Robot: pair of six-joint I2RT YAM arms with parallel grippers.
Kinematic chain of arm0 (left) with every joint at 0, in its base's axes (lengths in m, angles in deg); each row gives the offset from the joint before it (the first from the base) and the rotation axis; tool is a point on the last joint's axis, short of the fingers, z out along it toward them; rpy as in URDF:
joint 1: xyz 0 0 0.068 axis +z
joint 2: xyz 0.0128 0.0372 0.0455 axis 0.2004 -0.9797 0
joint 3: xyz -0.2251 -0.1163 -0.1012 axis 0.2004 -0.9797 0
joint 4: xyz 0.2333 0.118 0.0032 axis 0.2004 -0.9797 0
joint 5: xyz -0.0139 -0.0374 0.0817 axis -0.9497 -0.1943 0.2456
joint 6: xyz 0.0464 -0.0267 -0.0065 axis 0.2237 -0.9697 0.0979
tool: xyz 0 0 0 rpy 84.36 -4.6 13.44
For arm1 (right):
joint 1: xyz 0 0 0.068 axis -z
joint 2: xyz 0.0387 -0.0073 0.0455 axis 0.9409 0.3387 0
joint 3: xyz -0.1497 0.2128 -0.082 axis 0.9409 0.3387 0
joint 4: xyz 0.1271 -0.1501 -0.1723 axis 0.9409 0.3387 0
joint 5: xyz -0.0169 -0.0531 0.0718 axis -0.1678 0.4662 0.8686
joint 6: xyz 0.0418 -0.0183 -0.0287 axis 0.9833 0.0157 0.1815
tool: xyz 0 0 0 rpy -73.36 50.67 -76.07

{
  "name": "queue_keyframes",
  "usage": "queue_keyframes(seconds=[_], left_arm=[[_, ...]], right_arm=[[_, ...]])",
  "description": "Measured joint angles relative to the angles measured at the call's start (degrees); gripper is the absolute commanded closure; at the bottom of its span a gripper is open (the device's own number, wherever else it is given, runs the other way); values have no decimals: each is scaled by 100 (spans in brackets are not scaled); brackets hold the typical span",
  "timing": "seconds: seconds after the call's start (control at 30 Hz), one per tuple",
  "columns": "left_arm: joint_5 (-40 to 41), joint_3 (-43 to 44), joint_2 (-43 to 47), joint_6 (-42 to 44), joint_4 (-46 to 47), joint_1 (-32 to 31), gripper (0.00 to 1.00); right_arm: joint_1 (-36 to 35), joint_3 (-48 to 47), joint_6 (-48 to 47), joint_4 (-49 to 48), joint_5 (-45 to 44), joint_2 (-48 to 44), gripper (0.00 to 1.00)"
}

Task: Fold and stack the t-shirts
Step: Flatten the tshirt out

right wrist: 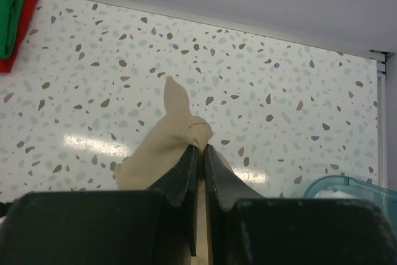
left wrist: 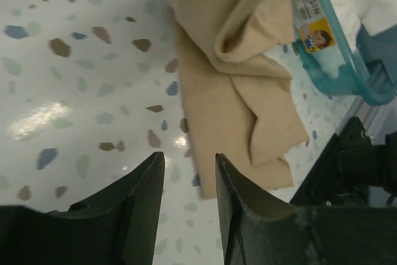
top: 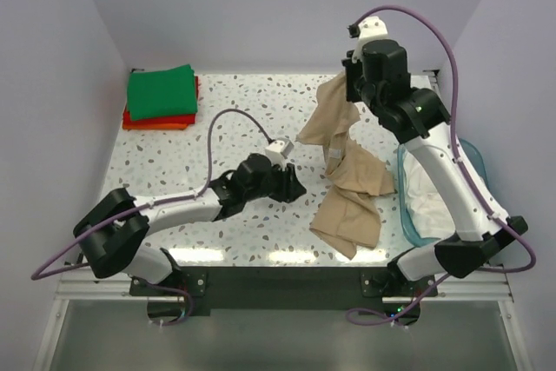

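Nearest the viewer, the left arm (top: 174, 206) lay stretched low along the tabletop (top: 174, 158), well left of the tub (top: 408, 225). The left tool (left wrist: 189, 161) stood partly open with nothing between its jaws, pointing at the lower edge of the tan t-shirt (top: 347, 171).

The right arm (top: 452, 171) rose steeply over the tub. The right tool (right wrist: 200, 150) was closed on a bunched corner of that shirt, high and beyond the tub. The cloth hung down, its lower part crumpled just left of the tub.

Step in hand, as judged: lifting the tan t-shirt to spread it for folding. The next move calls for the left tool to grip a free corner.

The green t-shirt (top: 161, 91) lay folded on the red-orange t-shirt (top: 156, 122), far left of the tub. The whitish t-shirt (top: 426, 193) lay inside the tub.
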Motion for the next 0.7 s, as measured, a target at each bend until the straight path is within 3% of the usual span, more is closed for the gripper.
queue_keyframes(seconds=[0.27, 0.7], left_arm=[[-122, 466, -765, 28, 599, -1102, 54], [-125, 1620, -2345, 81, 516, -1593, 48]], right_arm=[[319, 254, 214, 48, -9, -376, 100], [796, 723, 420, 149, 214, -623, 100]])
